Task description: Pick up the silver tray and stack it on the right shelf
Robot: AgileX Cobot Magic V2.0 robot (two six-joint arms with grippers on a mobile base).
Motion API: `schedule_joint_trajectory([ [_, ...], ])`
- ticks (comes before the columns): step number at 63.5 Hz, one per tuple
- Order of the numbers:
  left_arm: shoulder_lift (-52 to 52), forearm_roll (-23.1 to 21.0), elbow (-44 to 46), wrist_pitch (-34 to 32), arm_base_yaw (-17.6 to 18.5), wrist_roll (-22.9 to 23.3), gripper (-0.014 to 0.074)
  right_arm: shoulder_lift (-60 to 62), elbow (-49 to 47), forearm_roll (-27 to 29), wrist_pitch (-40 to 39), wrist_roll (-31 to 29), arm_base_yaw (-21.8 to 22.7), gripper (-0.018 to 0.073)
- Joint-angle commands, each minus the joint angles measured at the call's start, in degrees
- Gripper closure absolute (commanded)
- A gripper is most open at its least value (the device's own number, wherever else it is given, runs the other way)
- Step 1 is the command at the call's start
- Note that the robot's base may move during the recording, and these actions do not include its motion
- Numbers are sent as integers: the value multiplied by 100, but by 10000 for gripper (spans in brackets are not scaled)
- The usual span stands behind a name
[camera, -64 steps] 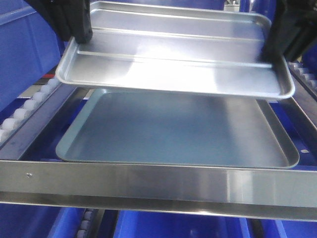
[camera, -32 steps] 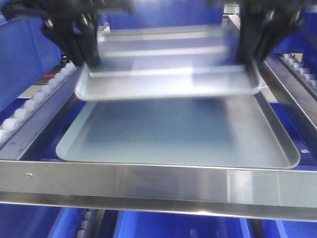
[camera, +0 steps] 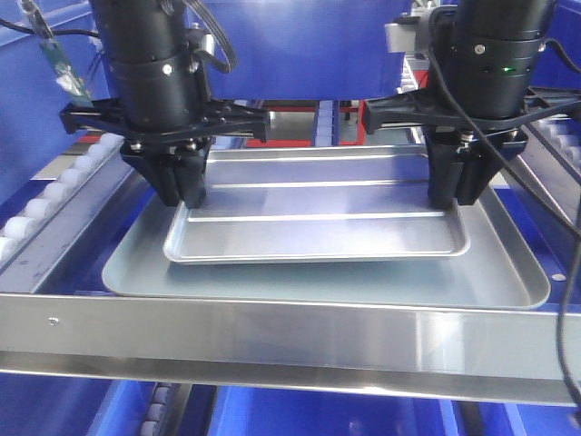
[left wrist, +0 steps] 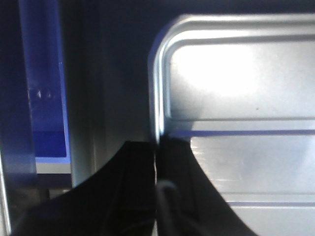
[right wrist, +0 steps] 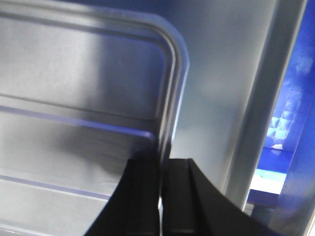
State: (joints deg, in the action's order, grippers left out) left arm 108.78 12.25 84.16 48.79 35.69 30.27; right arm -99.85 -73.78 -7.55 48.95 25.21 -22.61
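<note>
I count two trays and two of my grippers. The silver tray (camera: 318,222), with its two long ridges (camera: 318,185), sits level inside the outline of the one larger grey tray (camera: 136,272) on the middle shelf (camera: 545,200). I cannot tell whether it rests on the grey floor or hangs just above it.

My left gripper (camera: 182,195) is clamped on the silver tray's left rim, one black finger on each side of it, as the left wrist view shows. My right gripper (camera: 458,191) pinches the right rim the same way.

Around me are two rails of white rollers (camera: 36,204), one on each side. The broad steel front bar (camera: 290,336) crosses in front of both trays. A black cable (camera: 567,272) hangs down past the grey tray's right corner.
</note>
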Motion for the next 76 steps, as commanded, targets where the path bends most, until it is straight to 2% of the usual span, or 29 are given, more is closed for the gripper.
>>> schedule_joint_trajectory([
  [1, -273, 156, 171, -41, -46, -207, 580, 283, -209, -244, -135, -169, 29, 476],
  [7, -273, 124, 184, -67, -60, -207, 407, 283, -209, -244, -115, -221, 29, 375],
  [14, -273, 124, 287, -10, -60, -207, 227, 283, -209, -244, -115, -235, 29, 159],
  [18, -273, 124, 374, 57, -60, -207, 181, 283, -209, -244, -115, -235, 29, 60],
  [22, -273, 124, 452, 158, -60, -207, 174, 290, -209, -244, -115, -235, 29, -16],
  [26, -285, 124, 540, 264, -49, -207, 175, 321, -209, -244, -95, -235, 29, -39],
  [31, -322, 76, 688, 500, -42, -238, 176, 428, -209, -244, -46, -235, 29, -27],
  [37, -503, -35, 746, 667, -26, -505, 188, 638, -209, -244, -13, -235, 29, 13],
  [42, -729, -49, 672, 830, 21, -617, 241, 854, -202, -244, 39, -296, 29, 95],
  [48, -1063, -63, 416, 851, 58, -667, 356, 1088, -116, -244, 38, -479, 29, 228],
  [49, -1162, -63, 280, 798, 68, -703, 389, 1145, -57, -244, 14, -506, 29, 277],
  [54, -1553, -63, -164, 462, 82, -784, 528, 1362, 140, -244, -93, -516, 29, 402],
  [58, -1937, -63, -712, 84, 93, -784, 668, 1573, 420, -244, -243, -516, 29, 491],
  [60, -2099, -63, -1007, -74, 93, -784, 711, 1660, 591, -244, -321, -516, 29, 517],
  [64, -2461, -63, -1498, -451, 93, -784, 675, 1868, 903, -244, -531, -516, 29, 505],
  [76, -3412, -63, -3167, -1728, 93, -784, 689, 2527, 2099, -291, -1274, -516, 29, 506],
])
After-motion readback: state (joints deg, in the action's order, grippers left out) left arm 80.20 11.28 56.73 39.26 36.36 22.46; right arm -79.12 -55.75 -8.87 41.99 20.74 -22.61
